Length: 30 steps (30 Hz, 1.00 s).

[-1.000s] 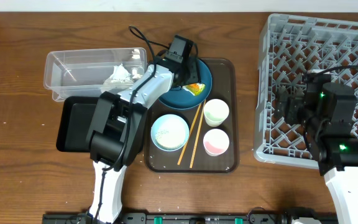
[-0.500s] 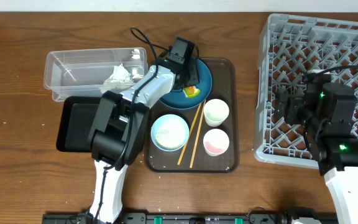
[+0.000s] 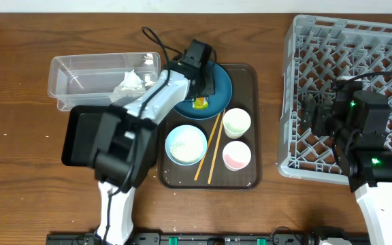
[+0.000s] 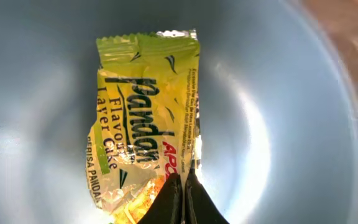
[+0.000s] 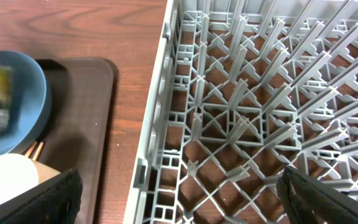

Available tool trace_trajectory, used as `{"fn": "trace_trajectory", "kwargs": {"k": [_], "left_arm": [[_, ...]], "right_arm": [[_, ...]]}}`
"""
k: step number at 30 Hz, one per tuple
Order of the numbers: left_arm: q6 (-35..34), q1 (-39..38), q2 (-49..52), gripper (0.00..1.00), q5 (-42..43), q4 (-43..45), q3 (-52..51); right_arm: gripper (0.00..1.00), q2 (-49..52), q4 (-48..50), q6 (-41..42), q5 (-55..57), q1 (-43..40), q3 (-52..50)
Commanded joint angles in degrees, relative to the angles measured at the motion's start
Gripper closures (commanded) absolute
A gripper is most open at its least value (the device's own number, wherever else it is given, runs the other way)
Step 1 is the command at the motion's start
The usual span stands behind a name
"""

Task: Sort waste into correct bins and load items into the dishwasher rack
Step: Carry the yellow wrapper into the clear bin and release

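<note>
**Pinching the wrapper off the plate**

I had the left claw (image 4: 182, 190) clenched on the lower edge of the wrapper (image 4: 145, 118), tips pressed together on the film. The wrapper was over the plate (image 4: 278, 124), near its front rim in the overhead view. I couldn't tell if it had cleared the surface.

Step in hand, as I judged it: waste sorting, wrapper pickup. The next move called for a lift clear of the plate, then a carry left to a tub. The clear tub (image 3: 104, 58) held the tissue (image 3: 129, 83), and the black tub (image 3: 73, 129) sat just in front of it. It was a thin pinch on one edge, so the wrapper could slip.

The right claw (image 5: 179, 196) was spread wide, holding nothing, over the left edge of the rack (image 5: 260, 93).

Materials:
- Wrapper: crinkled glossy film, yellow-green, flat and limp.
- Plate: smooth, blue, shallow, round.
- Rack: hard grey plastic lattice with upright pegs.
- Tray (image 3: 247, 71): flat, dark brown, rounded corners.

The bowl (image 3: 186, 144), cups (image 3: 237, 122) and chopsticks (image 3: 209, 146) sat on the tray, not yet loaded.
</note>
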Motion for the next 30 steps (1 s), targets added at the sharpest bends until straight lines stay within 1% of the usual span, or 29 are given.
{"fn": "trace_trajectory", "kwargs": {"k": [1,5,8,14,17,19,20,21,22,23,25,26,30], "left_arm": [[6.16,1.27,-8.35,0.94,-7.06,-1.03,0.76],[7.28,4.55,-13.46,0.94,-10.62,-3.67,0.76],[7.26,8.92,-15.39,0.94,-11.45,-5.55,0.76],[7.21,17.7,-14.62,0.94,-11.32,-7.43,-0.24],[7.21,20.48,-13.35,0.94,-9.66,-8.24,-1.2],[7.23,21.62,-12.31,0.91,-9.73,-9.73,-1.36],[7.23,22.01,-12.02,0.89,-9.7,-10.12,-1.36],[7.26,22.25,-11.91,0.84,-9.7,-10.16,-1.36],[7.28,22.47,-11.91,0.69,-9.73,-10.08,-1.33],[7.39,22.58,-12.04,0.61,-9.73,-9.92,-1.27],[8.22,22.67,-12.63,0.55,-9.7,-9.94,-0.92],[8.57,22.64,-13.29,0.5,-9.7,-10.14,-0.81],[8.55,21.22,-17.14,0.46,-6.99,-11.93,-0.81]], "right_arm": [[0.01,-0.04,-0.04,-0.07,0.2,0.59,1.18],[0.01,-0.04,-0.04,-0.04,0.2,0.59,1.18],[0.01,-0.04,-0.04,-0.04,0.2,0.59,1.18],[0.01,-0.04,-0.04,-0.04,0.17,0.59,1.18],[0.01,-0.04,-0.04,-0.04,0.17,0.59,1.18],[0.01,-0.04,-0.07,-0.04,0.15,0.59,1.18],[0.01,-0.04,-0.07,-0.04,0.17,0.59,1.18],[0.01,-0.04,-0.07,-0.04,0.15,0.59,1.18],[0.01,-0.04,-0.07,-0.04,0.17,0.59,1.18],[0.01,-0.04,-0.07,-0.04,0.17,0.59,1.18],[0.01,-0.04,-0.07,-0.04,0.17,0.59,1.18],[0.01,-0.04,-0.07,-0.04,0.17,0.59,1.18],[0.01,-0.04,-0.07,-0.04,0.17,0.59,1.18]]}}
